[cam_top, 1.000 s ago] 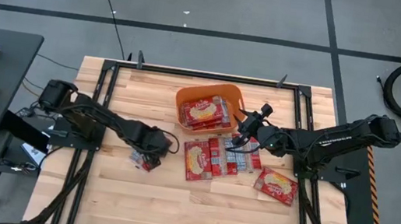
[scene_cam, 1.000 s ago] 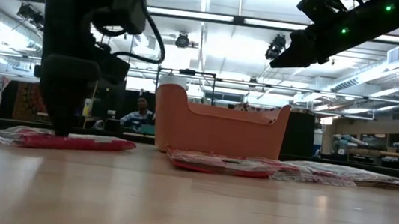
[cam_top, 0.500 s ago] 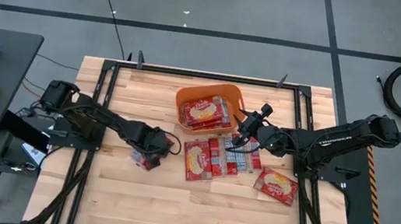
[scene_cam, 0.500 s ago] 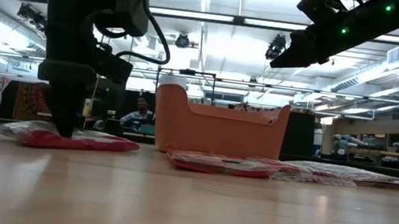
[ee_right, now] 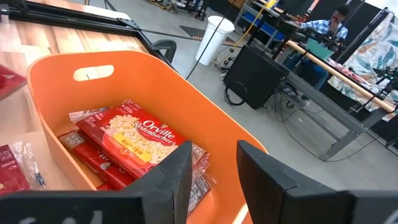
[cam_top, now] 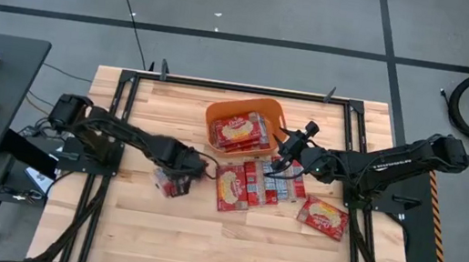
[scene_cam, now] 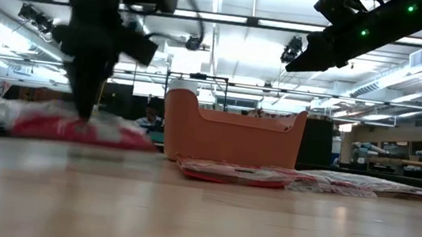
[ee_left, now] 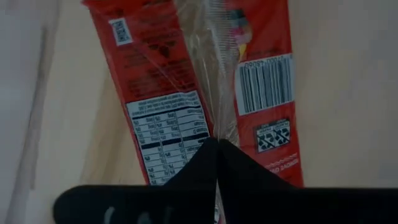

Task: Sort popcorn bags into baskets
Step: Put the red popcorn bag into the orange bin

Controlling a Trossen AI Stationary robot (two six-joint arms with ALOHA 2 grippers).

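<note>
**Red packets, orange tub, pale wood**

The popcorn bag [ee_left: 205, 93] pinched by the black left end effector [ee_left: 217, 146] shows a red back with a white nutrition panel, a black-and-white barcode and a clear centre seam. Below the black right end effector [ee_right: 214, 165], the basket [ee_right: 205, 109] is plain orange; the bag inside it [ee_right: 140, 140] is red with yellow popcorn and white lettering. The surface [cam_top: 137, 237] is light, striped wood.

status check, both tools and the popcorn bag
Left tool shut on popcorn bag, lifted off table. Right tool open, empty, over orange basket. Path to basket looks clear.
</note>
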